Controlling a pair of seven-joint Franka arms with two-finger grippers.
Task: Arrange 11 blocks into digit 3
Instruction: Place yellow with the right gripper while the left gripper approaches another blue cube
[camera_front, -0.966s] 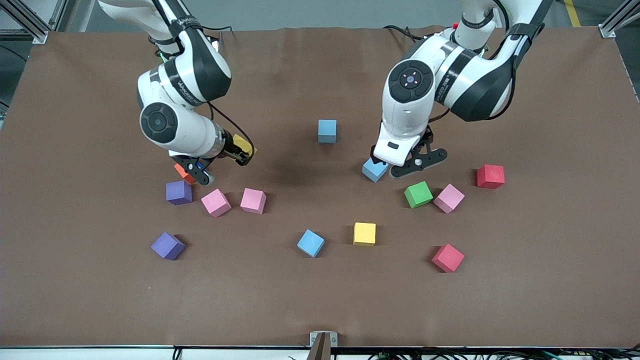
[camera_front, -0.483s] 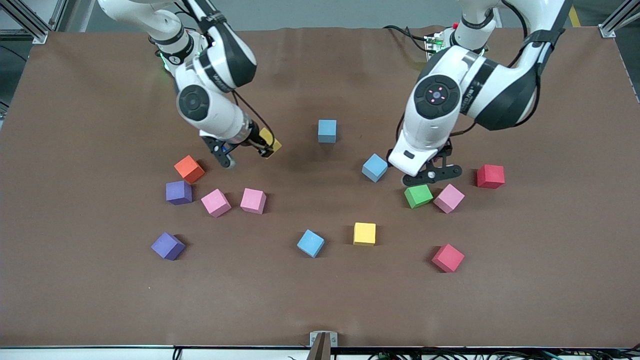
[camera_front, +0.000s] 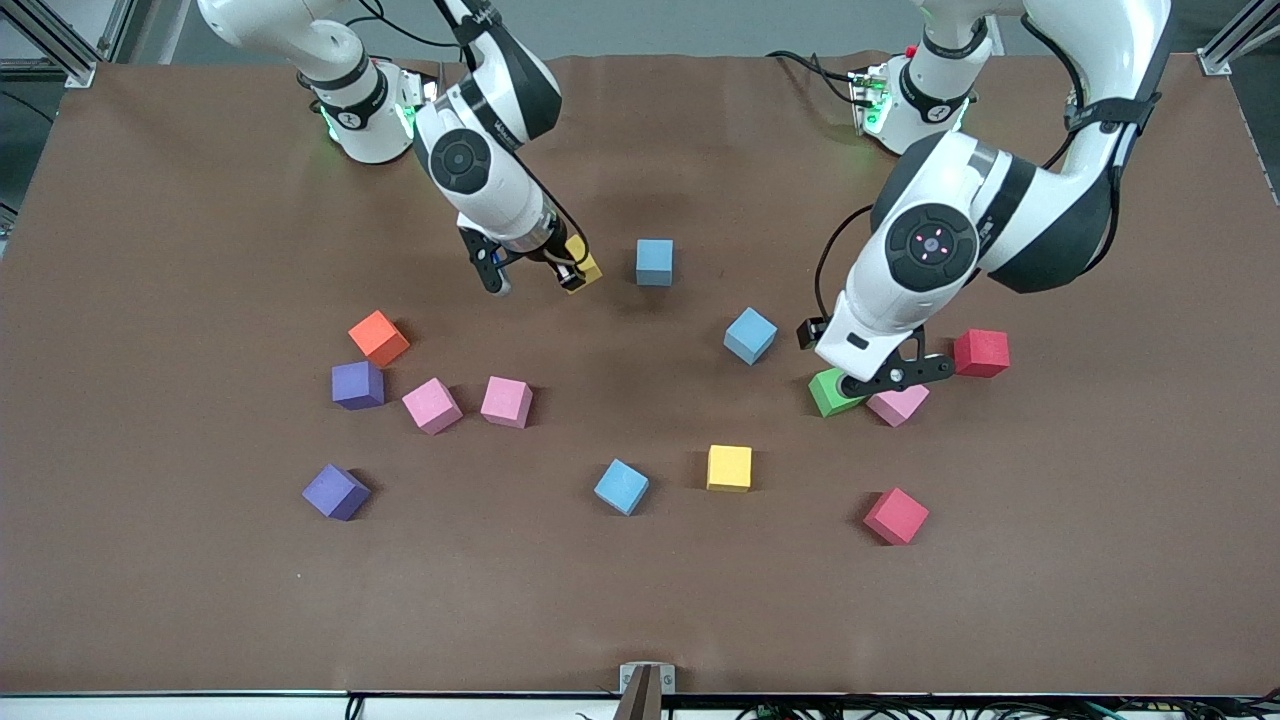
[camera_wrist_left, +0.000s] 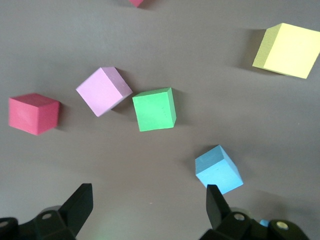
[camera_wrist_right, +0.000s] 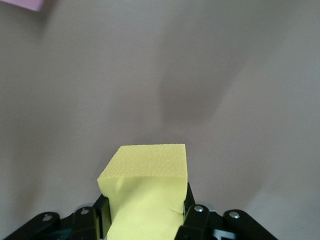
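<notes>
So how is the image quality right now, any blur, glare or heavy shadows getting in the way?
Front view: even light, sharp, no glare, small soft shadows beside the foam cubes. Left wrist view: crisp on the green foam cube; the open left claw slightly soft. Right wrist view: the yellow foam cube in the shut right claw looms large; a diffuse shadow lies on the brown table cover.
</notes>
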